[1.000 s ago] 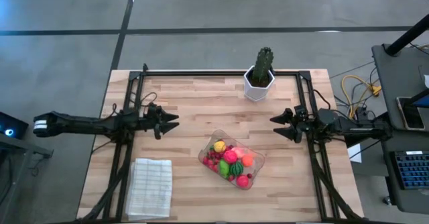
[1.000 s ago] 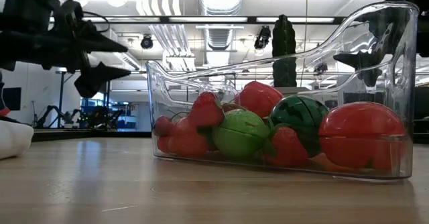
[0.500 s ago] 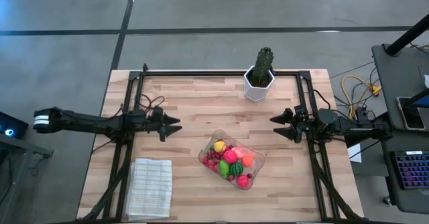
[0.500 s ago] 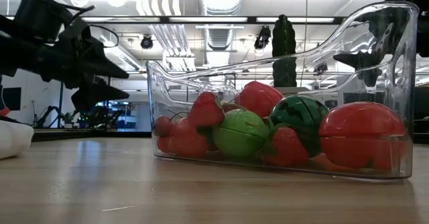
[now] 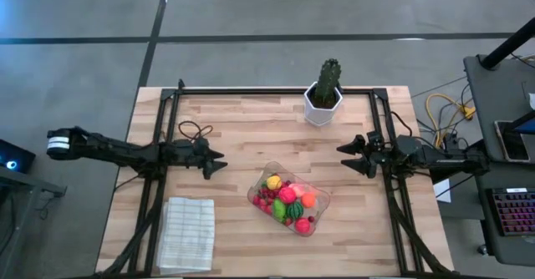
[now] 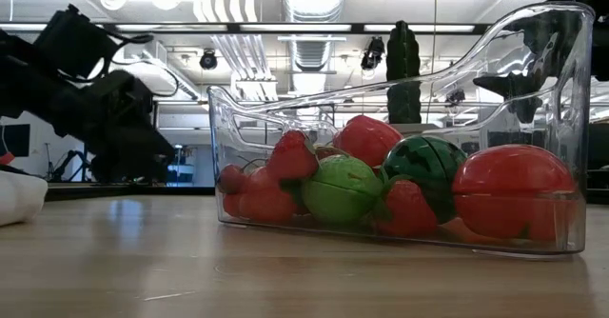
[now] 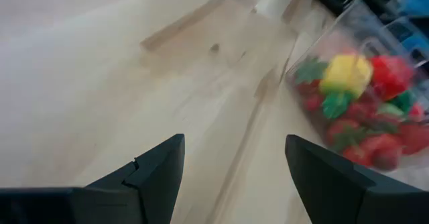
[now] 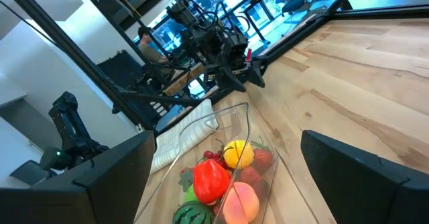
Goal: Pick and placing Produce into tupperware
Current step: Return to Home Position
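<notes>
The clear tupperware [image 5: 289,200] stands on the wooden table, filled with toy produce [image 6: 381,189]: red berries, a yellow piece, a green piece, a striped melon and a pink piece. It also shows in the left wrist view [image 7: 362,96] and the right wrist view [image 8: 221,177]. My left gripper [image 5: 219,161] is open and empty, low over the table to the left of the tupperware. My right gripper [image 5: 344,156] is open and empty, to the far right of the tupperware.
A dark green cactus in a white pot [image 5: 324,95] stands at the far edge. A white folded ribbed cloth [image 5: 187,233] lies at the near left. Bare wood lies between my grippers. Black frame rails [image 5: 159,179] run along both sides.
My left gripper has moved toward the table's near edge and gone down closer to the table, tipping downward. The tupperware and produce have stayed where they were.
</notes>
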Motion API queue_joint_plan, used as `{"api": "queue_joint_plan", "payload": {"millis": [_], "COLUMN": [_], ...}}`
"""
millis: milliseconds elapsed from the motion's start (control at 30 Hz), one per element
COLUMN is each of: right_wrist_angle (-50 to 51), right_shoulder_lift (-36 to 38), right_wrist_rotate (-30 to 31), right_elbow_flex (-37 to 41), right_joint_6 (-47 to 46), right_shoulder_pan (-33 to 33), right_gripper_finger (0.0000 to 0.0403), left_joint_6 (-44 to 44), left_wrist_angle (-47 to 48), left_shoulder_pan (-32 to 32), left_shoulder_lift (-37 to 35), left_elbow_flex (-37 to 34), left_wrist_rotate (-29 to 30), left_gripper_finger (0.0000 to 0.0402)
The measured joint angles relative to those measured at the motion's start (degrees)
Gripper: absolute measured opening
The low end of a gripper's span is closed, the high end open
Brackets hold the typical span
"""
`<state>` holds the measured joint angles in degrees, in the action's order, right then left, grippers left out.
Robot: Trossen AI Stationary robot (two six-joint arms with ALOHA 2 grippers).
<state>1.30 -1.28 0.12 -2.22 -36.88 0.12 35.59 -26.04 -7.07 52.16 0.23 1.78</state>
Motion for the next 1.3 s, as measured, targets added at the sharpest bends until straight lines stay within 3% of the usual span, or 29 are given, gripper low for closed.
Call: {"api": "queue_joint_plan", "payload": {"millis": [567,1033,1300], "right_wrist_angle": [0.0,0.0,0.0], "right_shoulder_lift": [0.0,0.0,0.0], "right_wrist_rotate": [0.0,0.0,0.0], "right_elbow_flex": [0.0,0.0,0.0], "right_joint_6": [0.0,0.0,0.0], "right_shoulder_pan": [0.0,0.0,0.0], "right_gripper_finger": [0.0368,0.0368,0.0368], "left_joint_6": [-0.1,0.1,0.1], "left_wrist_angle": [-1.6,-13.4,-14.0], "left_shoulder_pan": [0.0,0.0,0.0], "left_shoulder_lift": [13.0,18.0,20.7], "left_elbow_flex": [0.0,1.3,2.9], "left_wrist_rotate": [0.1,-0.2,-0.2], "left_gripper_finger": [0.0244,0.0244,0.0244]}}
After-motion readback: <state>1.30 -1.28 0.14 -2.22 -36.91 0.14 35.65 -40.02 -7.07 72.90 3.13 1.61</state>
